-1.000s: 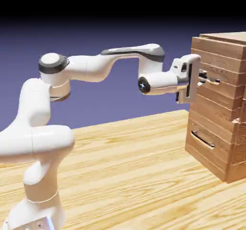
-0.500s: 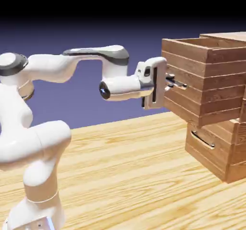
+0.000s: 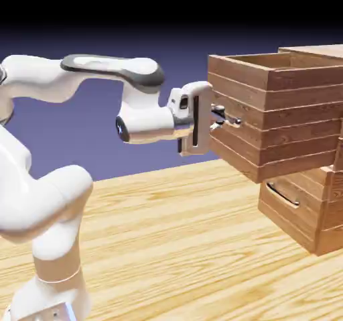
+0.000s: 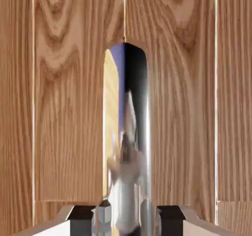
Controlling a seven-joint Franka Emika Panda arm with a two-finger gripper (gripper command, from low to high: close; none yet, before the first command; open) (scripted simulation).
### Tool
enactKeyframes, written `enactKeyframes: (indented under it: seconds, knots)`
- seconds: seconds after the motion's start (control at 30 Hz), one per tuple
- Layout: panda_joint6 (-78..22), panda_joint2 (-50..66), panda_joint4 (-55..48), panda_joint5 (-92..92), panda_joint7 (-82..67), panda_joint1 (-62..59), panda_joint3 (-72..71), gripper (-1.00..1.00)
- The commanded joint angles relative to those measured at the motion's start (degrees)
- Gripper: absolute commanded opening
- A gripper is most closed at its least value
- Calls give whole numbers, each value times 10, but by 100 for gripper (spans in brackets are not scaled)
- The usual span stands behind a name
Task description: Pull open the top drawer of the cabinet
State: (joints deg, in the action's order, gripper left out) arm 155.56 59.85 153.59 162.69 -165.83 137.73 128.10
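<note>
The top drawer [image 3: 268, 122] stands pulled well out of the brown plank cabinet [image 3: 320, 227], its open box showing from above. My gripper [image 3: 221, 116] is shut on the drawer's slim silver handle [image 3: 232, 119] at the front face. In the hand view the shiny handle [image 4: 126, 131] runs up the middle between my two grey fingertips [image 4: 81, 213], which press in on it from both sides. Behind it the drawer's wood front [image 4: 64, 107] fills the picture.
The lower drawer [image 3: 295, 202] sits shut beneath, its silver handle [image 3: 283, 196] free. The cabinet stands on a light wooden table [image 3: 167, 232]. My white arm [image 3: 100, 78] stretches across from the exterior view's left.
The hand has drawn back toward the exterior view's left with the handle in its grip. The top drawer, shut a second ago, has slid far out of the cabinet.
</note>
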Motion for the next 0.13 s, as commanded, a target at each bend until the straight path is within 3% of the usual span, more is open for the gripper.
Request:
enactKeyframes:
  seconds: [0.0, 0.1]
  knots:
    - [0, 0, 0, 0, 0, 0, 0, 100]
    - [19, 27, 27, -12, 10, 42, 21, 100]
